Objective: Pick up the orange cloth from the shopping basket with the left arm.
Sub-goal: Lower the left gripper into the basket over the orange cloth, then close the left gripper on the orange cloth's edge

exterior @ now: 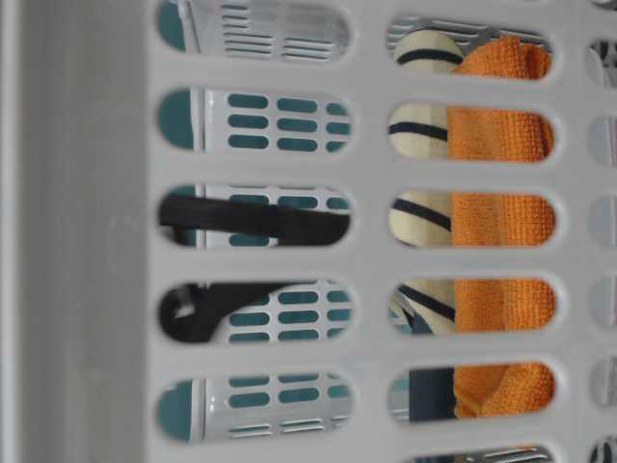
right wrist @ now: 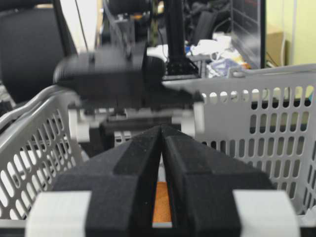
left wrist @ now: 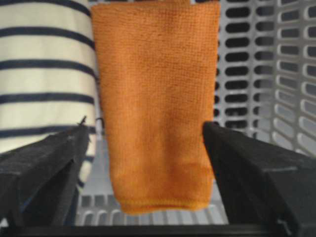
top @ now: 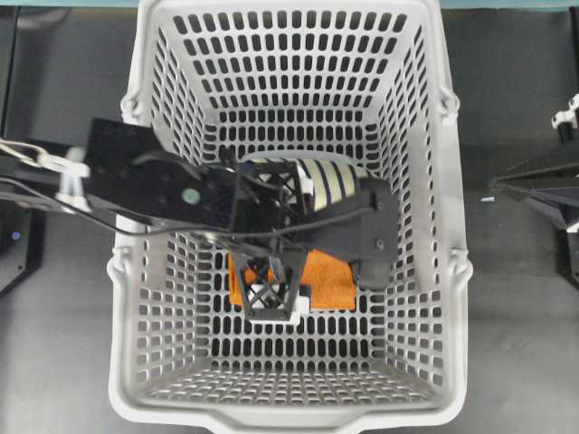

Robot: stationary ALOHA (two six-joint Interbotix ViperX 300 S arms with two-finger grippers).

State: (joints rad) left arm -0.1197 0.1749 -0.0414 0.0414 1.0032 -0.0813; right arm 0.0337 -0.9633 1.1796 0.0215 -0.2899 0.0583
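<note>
Two black jaws of the left gripper (left wrist: 148, 163) fill the bottom of the left wrist view, standing wide apart and released, one on each side of the small burnt-orange terry cloth (left wrist: 155, 103). Left of the cloth and just beside it lies the navy-and-cream striped slipper (left wrist: 44, 69). Both rest on the slotted floor of the large light-grey plastic shopping basket (top: 127, 271), near its middle. The cloth is not yet held.

I judge the cloth to be light, soft and limp. It will bend and hang when it is lifted, and the rough terry should not slip easily. A good place to take hold seems the middle of its folded width, pinching both long edges together, away from the slipper.

At the right, the right gripper (right wrist: 162, 148) is clenched shut with nothing inside.
</note>
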